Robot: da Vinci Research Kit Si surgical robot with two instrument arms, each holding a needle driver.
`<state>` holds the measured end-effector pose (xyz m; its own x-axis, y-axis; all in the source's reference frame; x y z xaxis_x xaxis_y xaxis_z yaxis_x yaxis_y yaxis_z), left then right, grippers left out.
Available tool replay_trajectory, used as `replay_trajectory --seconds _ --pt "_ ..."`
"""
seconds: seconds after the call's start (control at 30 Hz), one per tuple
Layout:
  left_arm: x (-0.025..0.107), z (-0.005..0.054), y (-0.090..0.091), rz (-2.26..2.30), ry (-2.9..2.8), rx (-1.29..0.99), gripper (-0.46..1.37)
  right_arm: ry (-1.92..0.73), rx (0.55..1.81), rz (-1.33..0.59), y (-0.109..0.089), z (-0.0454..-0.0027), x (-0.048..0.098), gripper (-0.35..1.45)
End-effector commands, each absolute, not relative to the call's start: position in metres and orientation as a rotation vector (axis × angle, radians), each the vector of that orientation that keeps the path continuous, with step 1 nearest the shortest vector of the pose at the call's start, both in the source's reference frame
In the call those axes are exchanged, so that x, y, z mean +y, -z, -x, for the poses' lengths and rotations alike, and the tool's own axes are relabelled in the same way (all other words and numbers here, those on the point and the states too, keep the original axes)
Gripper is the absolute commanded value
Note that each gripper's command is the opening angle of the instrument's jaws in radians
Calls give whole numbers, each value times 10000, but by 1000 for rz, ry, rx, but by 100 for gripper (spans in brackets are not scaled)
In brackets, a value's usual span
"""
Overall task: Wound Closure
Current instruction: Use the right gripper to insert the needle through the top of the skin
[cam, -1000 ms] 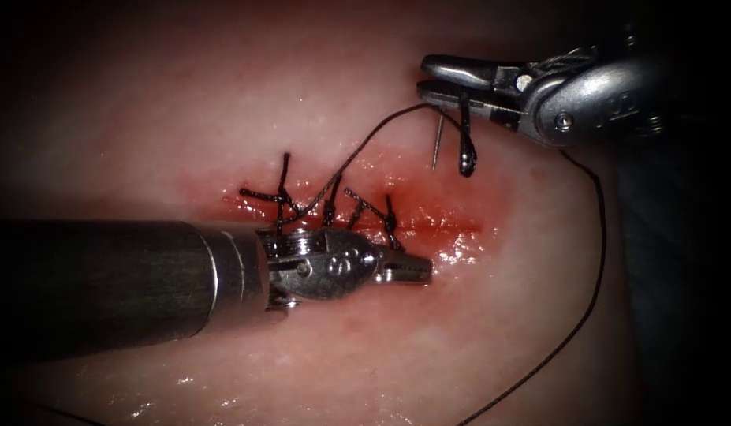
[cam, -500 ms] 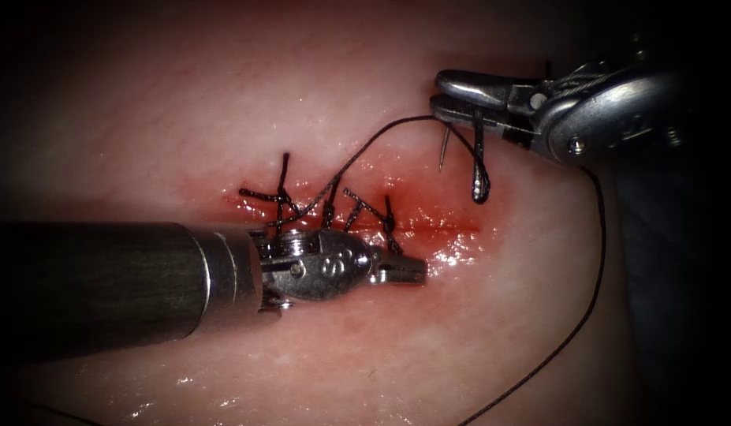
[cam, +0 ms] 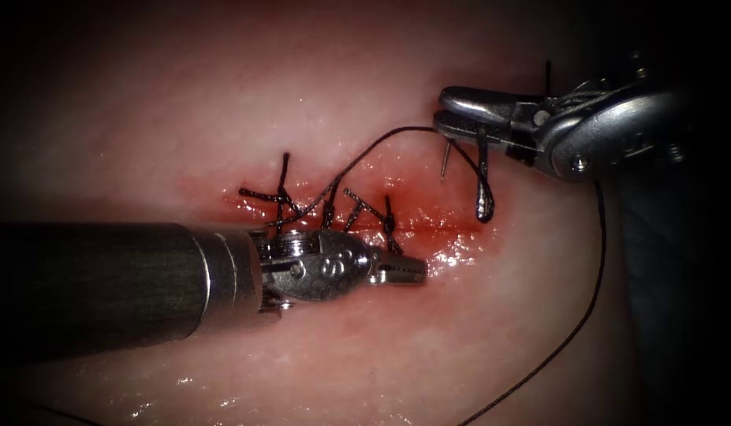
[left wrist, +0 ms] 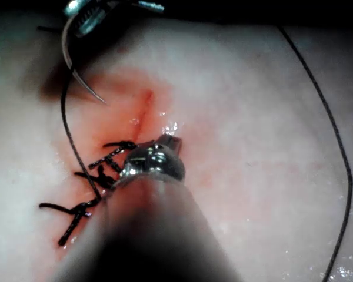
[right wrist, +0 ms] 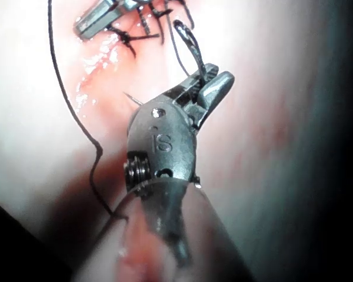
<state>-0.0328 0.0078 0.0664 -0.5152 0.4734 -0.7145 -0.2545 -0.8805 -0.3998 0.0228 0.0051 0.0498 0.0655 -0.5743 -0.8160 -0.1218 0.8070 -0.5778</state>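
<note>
Right tool: the steel needle driver (cam: 460,113) clamps the thin curved silver needle (cam: 482,177) at mid-curve, clear of the pale pink tissue (cam: 365,347).
Needle: above the red cut's (cam: 452,226) right end, tip (cam: 443,167) in air.
Left tool: the steel-jawed driver (cam: 404,273) rests closed, empty, beside the stitches (cam: 333,207).
Thread: the black strand (cam: 365,154) trails from the stitches to the needle.

Left arm's tool (cam: 397,272): dark matte shaft, steel collar, silver wrist housing with a stamped mark, possibly "S". Right arm's tool (cam: 468,110): silver housing, screw, exposed cables.

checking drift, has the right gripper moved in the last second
Yes. The right gripper, shut on the needle, shifted down and slightly right against the stitches.
</note>
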Motion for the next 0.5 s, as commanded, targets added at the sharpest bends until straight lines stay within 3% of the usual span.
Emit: replay_trajectory --seconds 0.03,0.5 --pt "78 328 -664 1240 -2396 -353 -35 366 1489 596 -498 -228 52 -35" --pt "77 328 -663 1243 -2396 -356 -35 354 1488 604 -496 -233 57 -35"
